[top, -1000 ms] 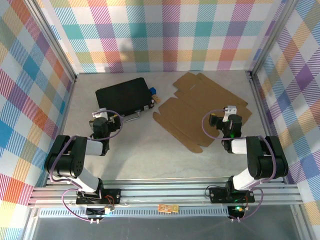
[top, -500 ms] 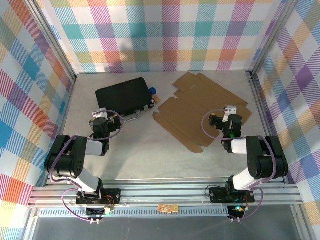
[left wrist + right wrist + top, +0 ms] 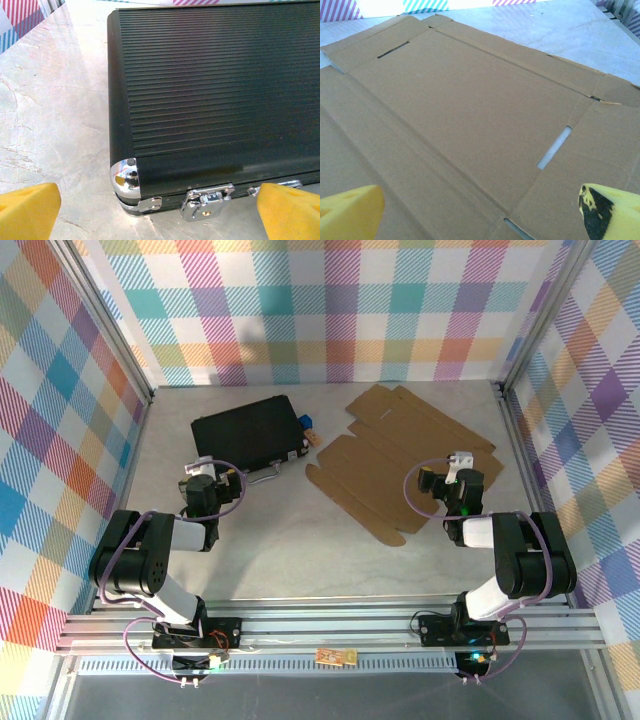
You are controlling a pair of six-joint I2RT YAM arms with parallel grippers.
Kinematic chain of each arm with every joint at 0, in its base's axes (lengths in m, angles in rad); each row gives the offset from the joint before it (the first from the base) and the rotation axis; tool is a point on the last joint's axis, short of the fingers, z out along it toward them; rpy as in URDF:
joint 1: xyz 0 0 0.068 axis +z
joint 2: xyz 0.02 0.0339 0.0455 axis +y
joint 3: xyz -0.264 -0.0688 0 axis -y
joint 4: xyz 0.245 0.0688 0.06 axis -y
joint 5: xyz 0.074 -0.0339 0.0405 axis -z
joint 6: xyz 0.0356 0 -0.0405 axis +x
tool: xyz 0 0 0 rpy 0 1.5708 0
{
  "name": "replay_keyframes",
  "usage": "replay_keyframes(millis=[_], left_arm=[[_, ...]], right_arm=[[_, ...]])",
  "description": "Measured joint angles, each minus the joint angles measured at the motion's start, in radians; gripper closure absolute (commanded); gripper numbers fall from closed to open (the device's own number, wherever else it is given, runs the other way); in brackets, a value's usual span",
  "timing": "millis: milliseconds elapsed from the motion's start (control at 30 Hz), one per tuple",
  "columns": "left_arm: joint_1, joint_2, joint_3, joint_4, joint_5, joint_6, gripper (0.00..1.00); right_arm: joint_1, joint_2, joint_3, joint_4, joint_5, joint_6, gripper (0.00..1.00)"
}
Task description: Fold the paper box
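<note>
Bright, even light fills the overhead view; the ribbed black rectangular case [image 3: 248, 430] and the flat brown cardboard sheet [image 3: 400, 455] throw only faint, soft shadows. From the left wrist, a pale sheen crosses the case's ribs and its chrome corner cap [image 3: 125, 175] glints. From the right wrist, the far pale marbled table top [image 3: 560, 25] is washed out bluish-white.

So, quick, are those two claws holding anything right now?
Left gripper: open, empty, facing the black ribbed rectangular case with metal latches.
Right gripper: open, empty, above the flat plain brown cardboard paper box sheet.
</note>
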Motion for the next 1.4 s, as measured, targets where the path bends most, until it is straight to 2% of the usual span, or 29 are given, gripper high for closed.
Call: replay_keyframes(millis=[133,233,400,533,600,667,700,767,833,900,967,1033,1100,1200,1267,1400], left_arm=[[-0.014,-0.003,-0.054,0.071,-0.04,0.003,0.0],[-0.075,-0.031,-0.1,0.097,-0.104,0.036,0.0],[-0.179,-0.211,-0.098,0.053,-0.227,0.092,0.0],[-0.222,-0.326,0.004,0.004,-0.311,0.143,0.0],[-0.251,-0.34,0.124,-0.074,-0.366,0.135,0.0],[-0.268,-0.337,0.371,-0.375,-0.429,-0.026,0.0],[-0.266,-0.329,0.508,-0.541,-0.424,-0.114,0.0],[-0.226,-0.298,0.771,-0.775,-0.328,-0.288,0.01],[-0.184,-0.267,0.928,-0.903,-0.223,-0.403,0.11],[-0.169,-0.219,1.02,-1.011,-0.118,-0.511,0.24],[-0.197,-0.165,1.058,-1.106,-0.01,-0.595,0.35],[-0.251,-0.087,1.06,-1.183,0.091,-0.664,0.42],[-0.325,-0.007,1.015,-1.241,0.175,-0.731,0.45],[-0.449,0.066,0.905,-1.297,0.262,-0.822,0.46],[-0.513,0.093,0.842,-1.297,0.312,-0.888,0.46],[-0.593,0.153,0.791,-1.241,0.398,-1.0,0.46]], right_arm=[[0.008,-0.012,-0.019,0.021,0.019,0.0,0.01],[0.036,-0.056,-0.044,0.016,0.049,-0.005,0.01],[0.058,-0.27,-0.023,-0.112,0.127,-0.004,0.01],[0.08,-0.417,0.117,-0.259,0.191,-0.015,0.01],[0.114,-0.46,0.23,-0.332,0.22,-0.026,0.01],[0.148,-0.48,0.402,-0.464,0.257,0.006,0.01],[0.156,-0.478,0.489,-0.543,0.271,0.039,0.01],[0.147,-0.441,0.774,-0.823,0.289,0.182,0.01],[0.122,-0.401,0.993,-1.014,0.303,0.303,0.01],[0.092,-0.369,1.137,-1.183,0.258,0.38,0.0],[0.074,-0.34,1.213,-1.348,0.217,0.447,0.12],[0.072,-0.308,1.215,-1.464,0.156,0.497,0.24],[0.072,-0.262,1.147,-1.549,0.054,0.528,0.37],[0.071,-0.159,0.997,-1.609,-0.122,0.556,0.52],[0.071,-0.077,0.913,-1.625,-0.222,0.569,0.57],[0.071,0.068,0.855,-1.639,-0.353,0.578,0.57]])
